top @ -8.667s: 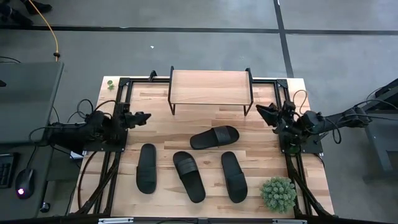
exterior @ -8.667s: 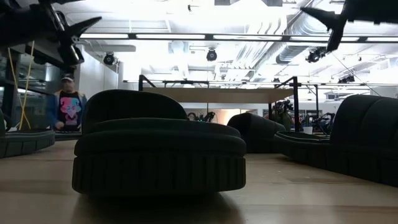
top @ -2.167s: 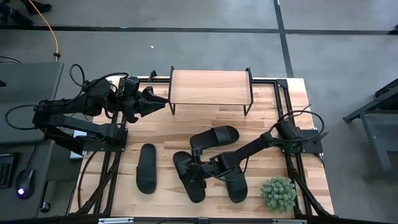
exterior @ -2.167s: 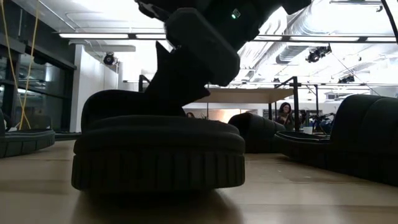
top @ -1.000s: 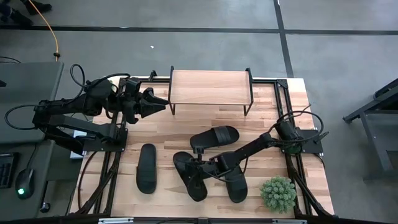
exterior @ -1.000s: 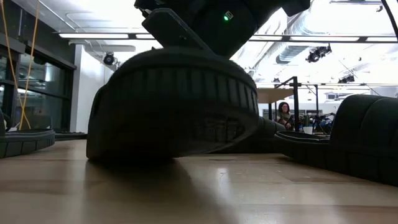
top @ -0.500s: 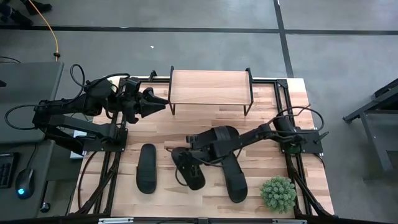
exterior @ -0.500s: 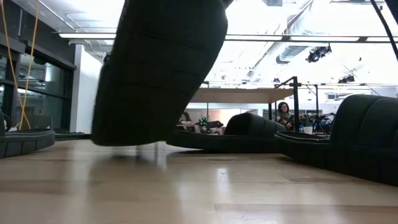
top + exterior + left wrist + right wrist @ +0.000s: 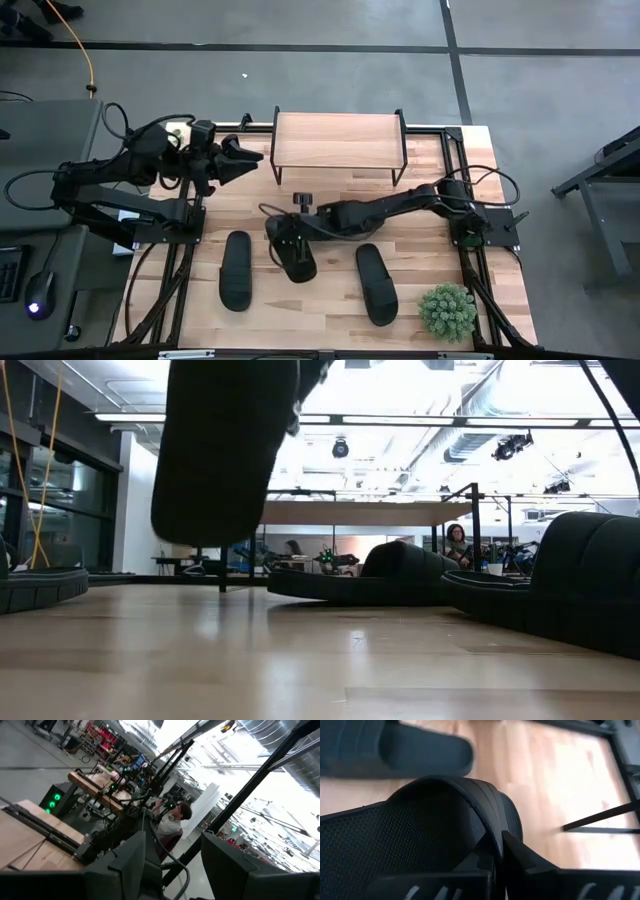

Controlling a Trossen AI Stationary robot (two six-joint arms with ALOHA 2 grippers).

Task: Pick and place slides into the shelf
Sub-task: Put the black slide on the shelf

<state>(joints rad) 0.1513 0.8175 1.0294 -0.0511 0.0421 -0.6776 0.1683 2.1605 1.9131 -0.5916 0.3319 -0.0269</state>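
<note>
we have the right gripper (image 9: 297, 222) clamped shut on the ribbed strap of one slide (image 9: 293, 245), which hangs off the counter (image 9: 430, 210) near its centre, heel drooping toward 6 o'clock. the shelf (image 9: 338, 140) stands at 12 o'clock from it, well apart. a second slide (image 9: 236, 270) lies at 8 o'clock from the held one, a third (image 9: 375, 283) at 4 o'clock, and the fourth (image 9: 380, 575) we only make out in the low view, lying flat on the far part of the counter under the right arm. a small green plant (image 9: 447, 311) sits at the counter's 5 o'clock corner.

our left gripper (image 9: 240, 160) waits just off the shelf's 9 o'clock end, fingers parted about halfway and holding nothing.

what could go wrong, as we judge it: the grip is on the strap alone, so the sole dangles and may swing. it could catch the shelf's black frame or top edge on the way in, or twist in the fingers and drop. the left gripper also crowds that end of the shelf.

compared with half a second ago, the held slide has risen and moved toward 12 o'clock, and the right arm now covers the fourth slide from above.
</note>
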